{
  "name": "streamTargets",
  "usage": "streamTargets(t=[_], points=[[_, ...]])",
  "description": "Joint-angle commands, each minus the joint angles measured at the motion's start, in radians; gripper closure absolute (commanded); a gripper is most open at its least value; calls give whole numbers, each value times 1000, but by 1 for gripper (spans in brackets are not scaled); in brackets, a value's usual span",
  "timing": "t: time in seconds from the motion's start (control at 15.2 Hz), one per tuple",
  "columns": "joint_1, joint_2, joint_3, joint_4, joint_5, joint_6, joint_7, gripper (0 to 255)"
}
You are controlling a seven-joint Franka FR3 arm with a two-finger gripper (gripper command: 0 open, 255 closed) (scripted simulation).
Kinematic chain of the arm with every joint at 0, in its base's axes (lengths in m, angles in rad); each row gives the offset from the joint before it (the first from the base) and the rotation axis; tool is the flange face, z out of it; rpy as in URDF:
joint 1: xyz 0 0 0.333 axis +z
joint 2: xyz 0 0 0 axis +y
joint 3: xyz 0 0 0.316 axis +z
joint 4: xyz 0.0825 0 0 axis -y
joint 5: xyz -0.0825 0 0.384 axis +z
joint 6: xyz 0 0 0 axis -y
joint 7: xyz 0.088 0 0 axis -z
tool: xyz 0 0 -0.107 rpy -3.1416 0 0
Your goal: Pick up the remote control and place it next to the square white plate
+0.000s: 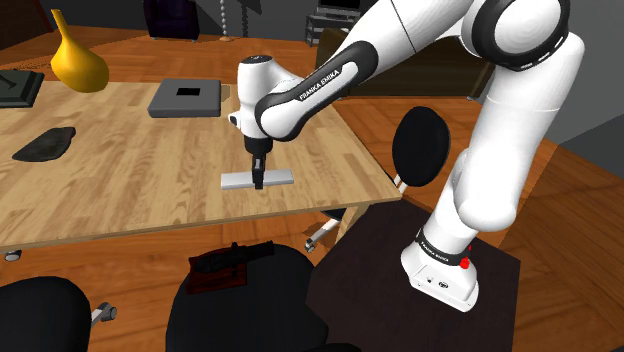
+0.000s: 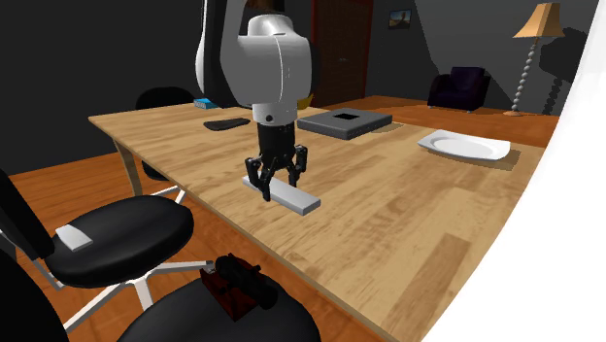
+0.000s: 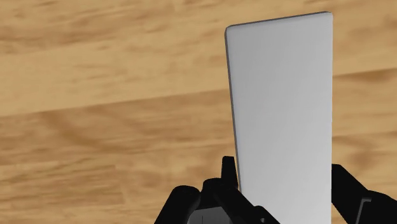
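Jaws clamped on grey remote (image 2: 299, 200) lying on table (image 2: 408, 228), dark box (image 2: 345, 121) behind, white plate (image 2: 464, 147) beyond

The remote control (image 3: 283, 108) is plain pale grey, almost white, without any marks. The table (image 1: 120, 190) is light brown wood with darker grain streaks. The gripper (image 2: 280, 182) is all black, and the arm (image 1: 420, 30) is white with dark joints. The vase (image 1: 78, 60) is yellow, the plate (image 2: 464, 147) is white, and the flat box (image 1: 186, 96) is dark grey with a black square. The floor (image 1: 570, 190) is orange-brown wood.
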Motion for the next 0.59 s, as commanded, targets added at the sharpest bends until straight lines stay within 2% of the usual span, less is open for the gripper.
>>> streamTargets(t=[0.0, 0.33, 0.53], points=[[0, 1, 0, -1, 0, 0, 0, 255], [0, 1, 0, 0, 0, 0, 1, 255], [-1, -24, 1, 13, 8, -38, -5, 255]])
